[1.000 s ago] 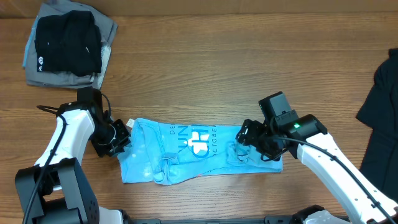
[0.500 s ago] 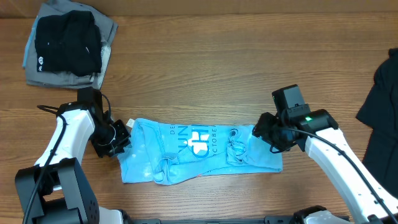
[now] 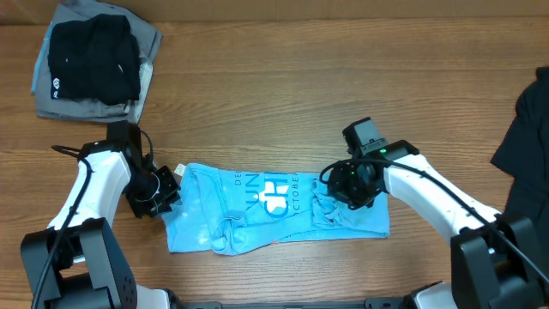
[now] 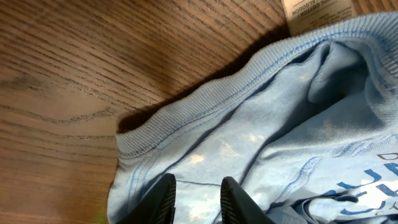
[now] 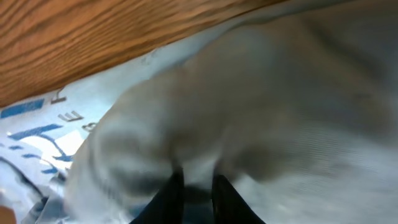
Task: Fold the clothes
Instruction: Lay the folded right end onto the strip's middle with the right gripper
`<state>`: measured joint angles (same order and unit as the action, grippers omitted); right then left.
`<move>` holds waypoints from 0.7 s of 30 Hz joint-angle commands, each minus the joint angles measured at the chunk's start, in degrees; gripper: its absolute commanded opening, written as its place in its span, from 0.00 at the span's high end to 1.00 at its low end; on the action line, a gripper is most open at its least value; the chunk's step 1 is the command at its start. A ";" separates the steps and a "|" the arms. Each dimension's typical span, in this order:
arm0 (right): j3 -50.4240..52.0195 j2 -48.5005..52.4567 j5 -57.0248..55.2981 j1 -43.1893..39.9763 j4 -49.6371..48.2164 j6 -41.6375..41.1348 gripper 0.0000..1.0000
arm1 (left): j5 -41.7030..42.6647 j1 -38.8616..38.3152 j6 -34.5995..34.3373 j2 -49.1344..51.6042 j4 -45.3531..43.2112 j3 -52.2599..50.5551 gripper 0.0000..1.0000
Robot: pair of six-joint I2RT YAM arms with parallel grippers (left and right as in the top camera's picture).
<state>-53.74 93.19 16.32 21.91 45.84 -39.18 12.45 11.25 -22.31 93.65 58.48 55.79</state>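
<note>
DESK: Where is the T-shirt (image 3: 274, 210) seen?

CAPTION: The light blue shirt is pictured across the near middle of a wooden table (image 3: 283, 94); it is gathered into a long, crumpled band running left to right; printed lettering and a white logo are turned upward at its centre.

DESK: How is the left gripper (image 3: 161, 190) placed?

CAPTION: It is set at the band's left end; in the left wrist view its fingertips (image 4: 163, 196) are seen close together, with blue cloth lying beneath them, just below the ribbed collar (image 4: 205, 94); a white label (image 4: 317, 11) is seen against the wood beyond the collar.

DESK: And the right gripper (image 3: 343, 187)?

CAPTION: It is pressed down onto the band to the right of the lettering, short of the band's right end; in the blurred right wrist view the fingers are shown drawn narrow, with a bunched fold of the shirt caught between them; bare wood is seen past the shirt's edge.

DESK: What else is in frame?

CAPTION: A folded pile (image 3: 90, 60) of black and grey clothing is seen at the far left corner, well apart from the shirt; a dark garment (image 3: 527, 163) is seen at the right edge, partly cut off by the frame.
</note>
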 commanded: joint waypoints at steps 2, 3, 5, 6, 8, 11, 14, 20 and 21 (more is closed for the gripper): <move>-0.98 0.28 3.06 2.93 -1.51 -1.22 0.78 | 0.70 -0.02 1.11 -0.76 -0.02 1.05 0.72; -0.98 0.28 3.78 3.56 -1.81 -1.66 0.78 | 0.70 -0.02 1.11 -0.76 -0.04 1.05 0.72; -0.98 0.28 4.31 5.14 -2.23 -2.62 0.75 | 0.70 -0.02 1.11 -0.76 -0.02 1.05 0.72; -0.98 0.28 4.04 6.01 -2.29 -3.10 0.75 | 0.70 -0.02 1.11 -0.76 0.02 1.05 0.72; -0.98 0.28 3.15 7.54 -2.47 -3.10 0.75 | 0.70 -0.02 1.11 -0.76 0.02 1.05 0.71; -1.62 -0.57 2.16 8.13 -0.96 -3.08 0.85 | 0.70 -0.02 1.11 -0.76 0.13 1.05 0.72; -4.11 -3.13 -1.42 6.84 4.92 -2.82 0.86 | 0.68 -0.02 1.62 -0.76 0.24 1.05 0.72; -8.22 -9.03 -5.20 5.33 14.36 0.59 0.63 | 0.70 -0.02 1.75 -0.76 0.15 1.05 0.72; -8.17 -9.09 -4.63 5.42 14.69 1.01 0.62 | 0.70 -0.02 1.75 -0.76 0.15 1.05 0.72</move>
<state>-60.12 86.59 12.75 27.29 60.01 -40.60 12.45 11.25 -22.00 93.65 58.63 55.79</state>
